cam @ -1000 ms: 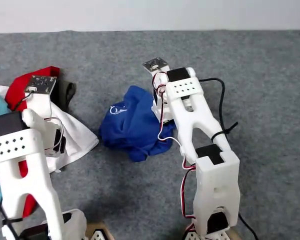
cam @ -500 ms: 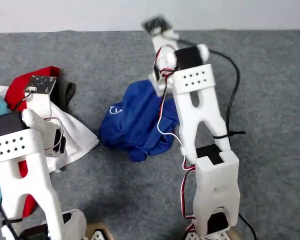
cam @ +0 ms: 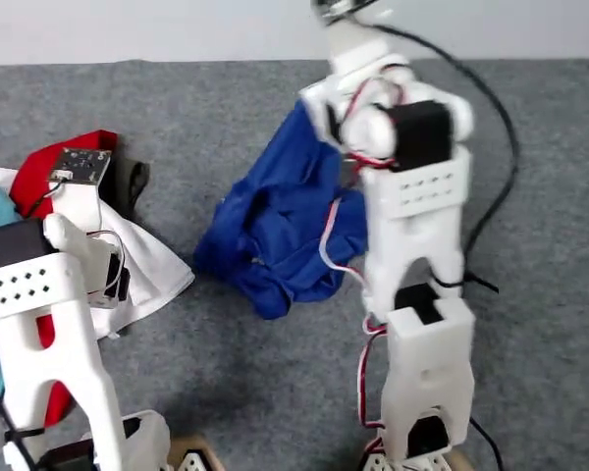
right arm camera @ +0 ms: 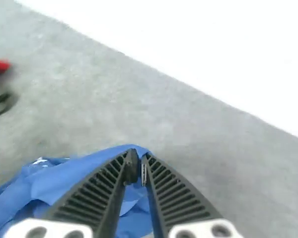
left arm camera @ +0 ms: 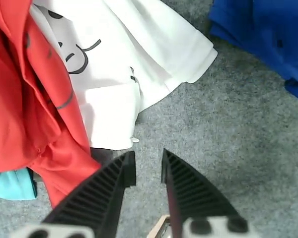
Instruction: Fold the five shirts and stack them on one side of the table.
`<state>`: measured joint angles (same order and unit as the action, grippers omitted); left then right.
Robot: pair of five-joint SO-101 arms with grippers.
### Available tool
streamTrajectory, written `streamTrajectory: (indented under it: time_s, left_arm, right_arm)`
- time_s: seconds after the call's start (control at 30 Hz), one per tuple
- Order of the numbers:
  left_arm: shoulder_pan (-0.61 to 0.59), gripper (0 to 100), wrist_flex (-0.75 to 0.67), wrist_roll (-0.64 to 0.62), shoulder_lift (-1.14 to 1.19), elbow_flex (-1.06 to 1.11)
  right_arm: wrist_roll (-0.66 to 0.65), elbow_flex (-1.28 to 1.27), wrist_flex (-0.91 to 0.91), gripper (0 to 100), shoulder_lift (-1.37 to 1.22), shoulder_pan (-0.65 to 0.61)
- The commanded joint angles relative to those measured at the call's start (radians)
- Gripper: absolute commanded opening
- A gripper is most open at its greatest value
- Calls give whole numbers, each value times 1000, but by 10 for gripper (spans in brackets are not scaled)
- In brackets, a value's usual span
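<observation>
**Blue shirt** [cam: 275, 235]: crumpled at mid-bench. One edge is held up off the grey bench [cam: 530, 196], and the rest trails on the surface.

**Right tool** [right arm camera: 135, 168]: tips pressed together on the blue shirt's raised edge. Its arm stands tall just beside the blue shirt, stretched up and toward the far wall.

**Left tool** [left arm camera: 144, 166]: tips slightly apart and gripping nothing. It is poised low over bare bench, its arm bent, on the blue shirt's left-arm side.

**Heap near the blue shirt, not touching it:** white shirt [left arm camera: 129, 64], red shirt [left arm camera: 20, 99] and teal shirt [left arm camera: 10, 183], overlapping.

shirt pile [cam: 152, 265] left, lone shirt [cam: 275, 235] centre — barely apart
</observation>
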<state>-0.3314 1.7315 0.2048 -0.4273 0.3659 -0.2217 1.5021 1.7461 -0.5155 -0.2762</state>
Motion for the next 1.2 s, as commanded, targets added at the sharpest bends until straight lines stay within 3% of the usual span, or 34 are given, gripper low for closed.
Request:
streamTrajectory:
  time_s: [0.0,0.27,0.47,0.63,1.0,1.17]
  left_arm:
    - [89,93,11,-3,-25,-21]
    - [336,93,-100,-6,-17,-125]
    - [474,94,-290,-6,8,-90]
    - [601,94,-365,-6,150,-76]
    - [717,104,-417,3,511,-222]
    - [733,199,-419,46,623,-268]
  right_arm:
    - [-12,38,-31,9,116,105]
    - [-40,38,-25,9,206,298]
    - [-97,37,25,9,249,349]
    - [-97,11,41,9,249,352]
    - [-91,-132,41,9,252,348]
    - [-91,-137,41,9,251,349]
